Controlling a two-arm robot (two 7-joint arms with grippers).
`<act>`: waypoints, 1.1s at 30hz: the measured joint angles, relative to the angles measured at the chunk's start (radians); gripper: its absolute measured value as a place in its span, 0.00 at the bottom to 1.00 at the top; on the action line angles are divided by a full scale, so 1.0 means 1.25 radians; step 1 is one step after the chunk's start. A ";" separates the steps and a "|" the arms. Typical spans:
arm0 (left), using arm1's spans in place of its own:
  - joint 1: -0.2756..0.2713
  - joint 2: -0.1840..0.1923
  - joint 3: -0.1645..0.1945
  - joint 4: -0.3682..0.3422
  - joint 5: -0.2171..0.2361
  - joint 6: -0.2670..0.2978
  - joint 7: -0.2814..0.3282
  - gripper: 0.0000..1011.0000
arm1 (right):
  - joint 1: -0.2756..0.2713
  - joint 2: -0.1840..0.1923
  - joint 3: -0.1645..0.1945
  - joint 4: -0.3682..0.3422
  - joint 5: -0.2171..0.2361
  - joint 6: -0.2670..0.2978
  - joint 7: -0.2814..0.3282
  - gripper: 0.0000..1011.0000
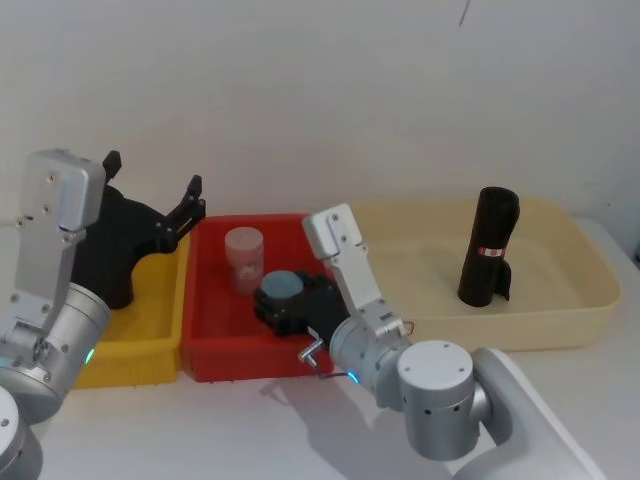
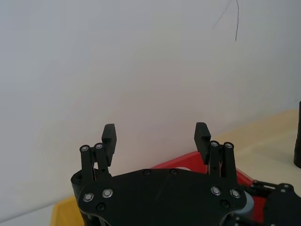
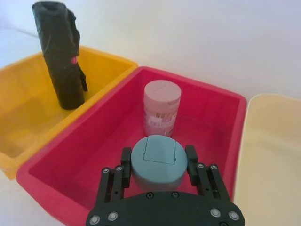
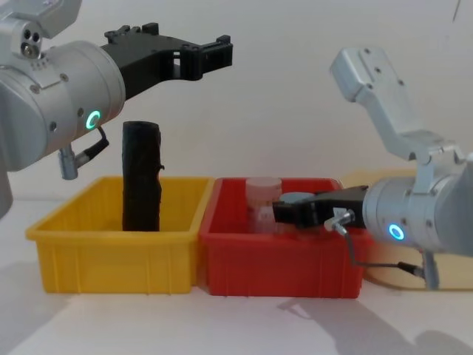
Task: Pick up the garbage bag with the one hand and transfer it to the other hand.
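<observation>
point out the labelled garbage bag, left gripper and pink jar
garbage bag [image 1: 492,220], head view, upper body above label
left gripper [image 2: 156,136], left wrist view, midway between fingertips
pink jar [image 3: 160,117], right wrist view, side wall

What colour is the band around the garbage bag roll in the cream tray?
Red and white, on the black garbage bag; the head view shows it best.

we see plain white wall [image 1: 320,90] across the upper frame, thin dark crack [image 1: 465,12] at top right, white tabletop [image 1: 220,430] below, soft even light
</observation>
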State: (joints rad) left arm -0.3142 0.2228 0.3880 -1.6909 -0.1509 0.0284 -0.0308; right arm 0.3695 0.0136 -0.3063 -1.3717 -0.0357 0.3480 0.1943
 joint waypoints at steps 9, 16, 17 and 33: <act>0.000 0.000 0.000 0.000 0.000 0.000 0.000 0.99 | 0.000 -0.007 0.028 -0.051 0.031 0.011 0.007 0.66; 0.000 0.000 0.000 0.000 0.000 0.000 0.000 0.99 | 0.007 -0.010 0.069 -0.101 0.062 0.012 0.006 0.66; 0.000 0.000 0.000 0.000 0.000 0.000 0.000 0.99 | 0.009 -0.010 0.079 -0.109 0.069 0.012 0.002 0.66; 0.000 0.000 0.000 0.000 0.000 0.000 0.000 0.99 | 0.027 0.030 0.155 -0.129 0.085 -0.003 -0.028 0.66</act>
State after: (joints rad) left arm -0.3142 0.2228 0.3880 -1.6909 -0.1509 0.0284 -0.0308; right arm 0.4037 0.0516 -0.1126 -1.5335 0.0701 0.3439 0.1595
